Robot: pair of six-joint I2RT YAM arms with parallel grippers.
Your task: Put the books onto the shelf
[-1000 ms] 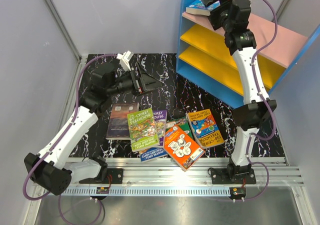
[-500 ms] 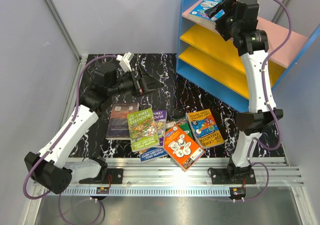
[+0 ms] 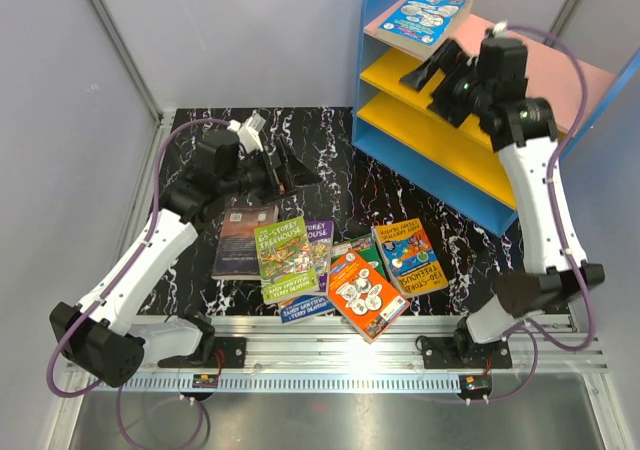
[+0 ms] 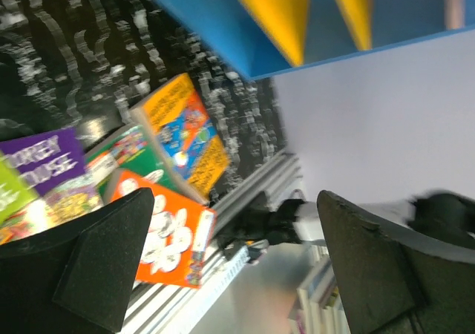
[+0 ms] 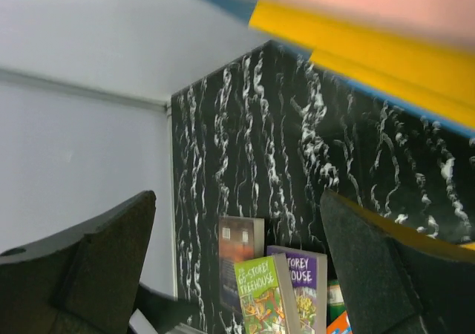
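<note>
A blue book (image 3: pixel 425 15) lies on the pink top board of the shelf (image 3: pixel 560 70), free of any gripper. Below it, in front of the yellow boards, my right gripper (image 3: pixel 432 70) hangs open and empty. Several books lie fanned on the black table: dark brown (image 3: pixel 243 238), green (image 3: pixel 285 258), purple (image 3: pixel 320 238), orange (image 3: pixel 365 292) and orange-blue (image 3: pixel 410 255). Above their far left, my left gripper (image 3: pixel 292 165) is open and empty. The right wrist view shows the green book (image 5: pixel 260 293), the purple book (image 5: pixel 300 282) and the brown book (image 5: pixel 239 256) between the open fingers (image 5: pixel 96 252).
Grey walls close in the marbled table (image 3: pixel 330 160) on the left and at the back. A metal rail (image 3: pixel 350 345) runs along the near edge, at the near end of the orange book (image 4: pixel 174 234). The shelf (image 4: pixel 282 15) fills the back right corner.
My right gripper has drawn back and down from the pink top board, leaving the blue book lying there. The left arm has shifted only slightly.
</note>
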